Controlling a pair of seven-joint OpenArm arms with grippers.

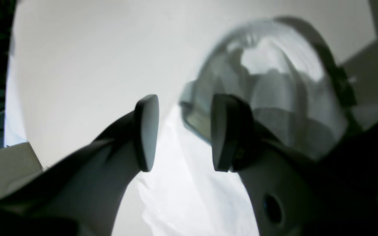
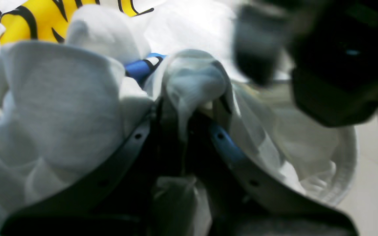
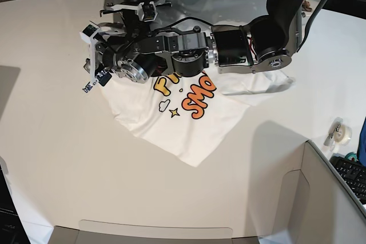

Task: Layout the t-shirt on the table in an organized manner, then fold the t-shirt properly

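- t-shirt (image 3: 189, 110) lies print-up on the table (image 3: 68, 158), top edge bunched under both arms.
- right gripper (image 2: 189, 108) is clamped on a cloth fold, probably pinning it for spreading.
- left gripper (image 1: 180, 131) has its jaws apart, empty, over white fabric (likely seeking a second hold).

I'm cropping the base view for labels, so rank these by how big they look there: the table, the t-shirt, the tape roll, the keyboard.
1. table
2. t-shirt, partly hidden by the arms
3. keyboard, cut off by the frame edge
4. tape roll; it looks close to the visible keyboard part, so that order is unsure.
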